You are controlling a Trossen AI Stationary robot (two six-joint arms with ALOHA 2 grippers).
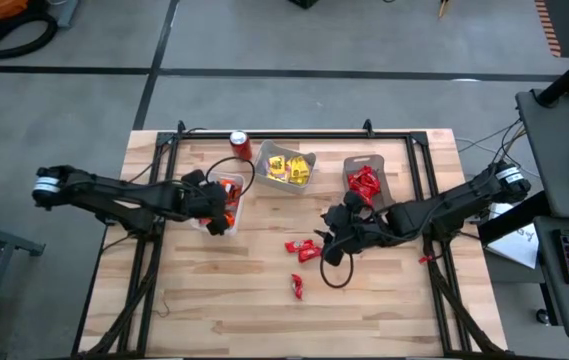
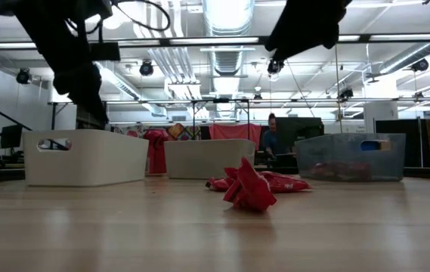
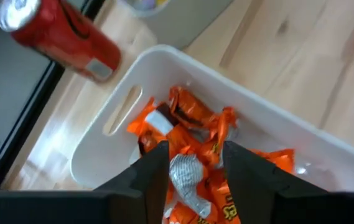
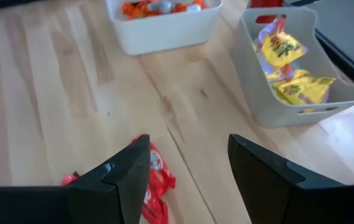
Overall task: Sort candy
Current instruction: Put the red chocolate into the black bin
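High view: soda can (image 1: 240, 143) behind orange-candy bin (image 1: 232, 213), left tool (image 1: 216, 222) released above.

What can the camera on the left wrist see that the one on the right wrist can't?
Only the left wrist view shows the red soda can standing beside the white bin, and a silver-wrapped sweet between the left gripper fingers, which stand apart over the bin.

Only the right wrist view shows red candy loose on the wooden table, and the open right gripper above it.

Both views show the white bin and the orange candy inside it.
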